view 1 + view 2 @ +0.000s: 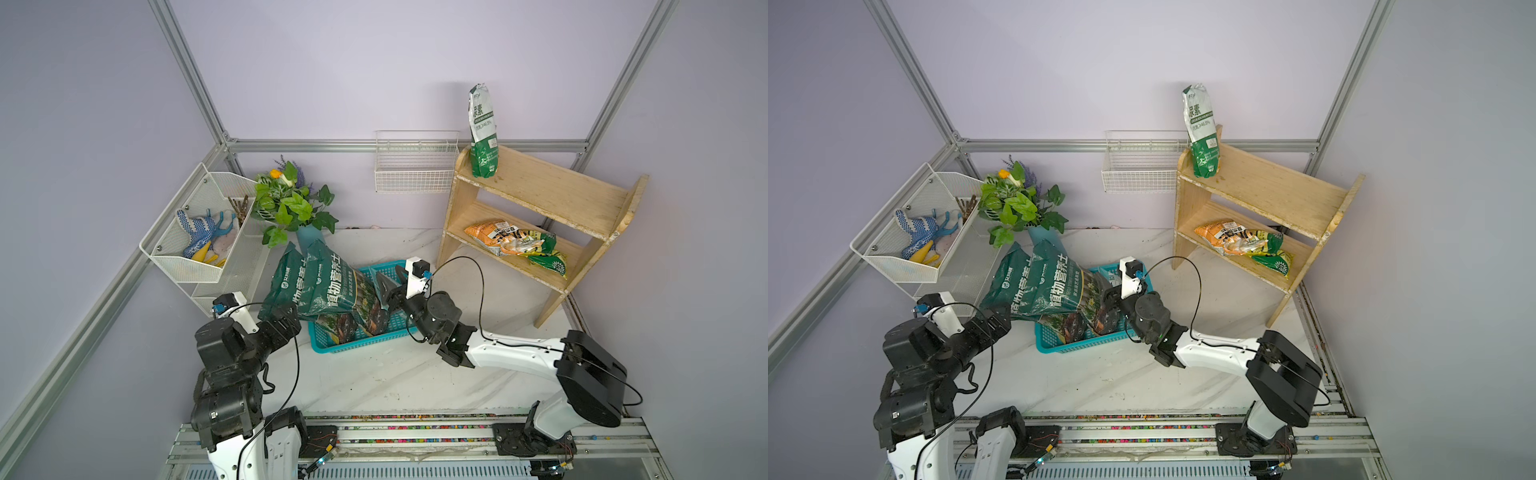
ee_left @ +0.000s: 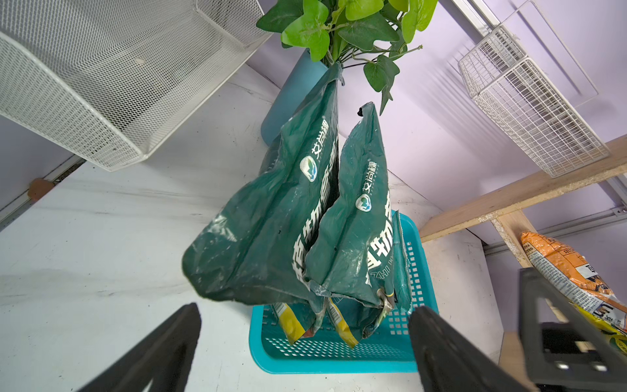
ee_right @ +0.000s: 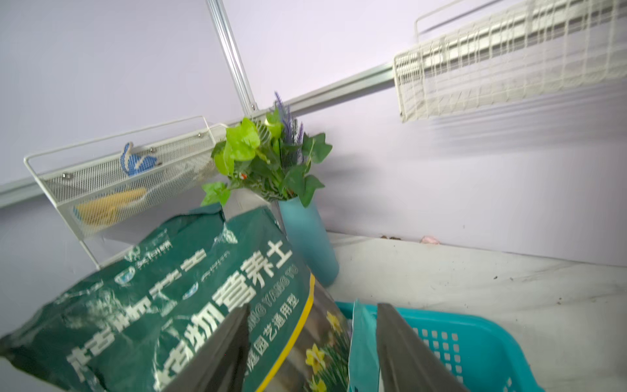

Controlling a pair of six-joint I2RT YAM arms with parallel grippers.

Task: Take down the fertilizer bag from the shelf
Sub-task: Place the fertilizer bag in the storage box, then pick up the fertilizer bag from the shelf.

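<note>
The left arm (image 1: 232, 345) and the right arm (image 1: 515, 353) are wearing the same livery, pairing smooth white link shells with bulky matte-black joint housings that are rounding off at the motors. A thin black cable (image 1: 482, 286) is running along the right arm, and a like one is trailing along the left. Each wrist is carrying a small white camera block (image 1: 417, 268) with a blue plug (image 1: 427, 274). A small white sticker (image 1: 213, 414) is showing on one black left joint. Each arm is rising from a black base plate (image 1: 519, 442). The left gripper (image 2: 305, 307) and the right gripper (image 3: 314, 305) are presenting flat, tapering black fingers.
</note>
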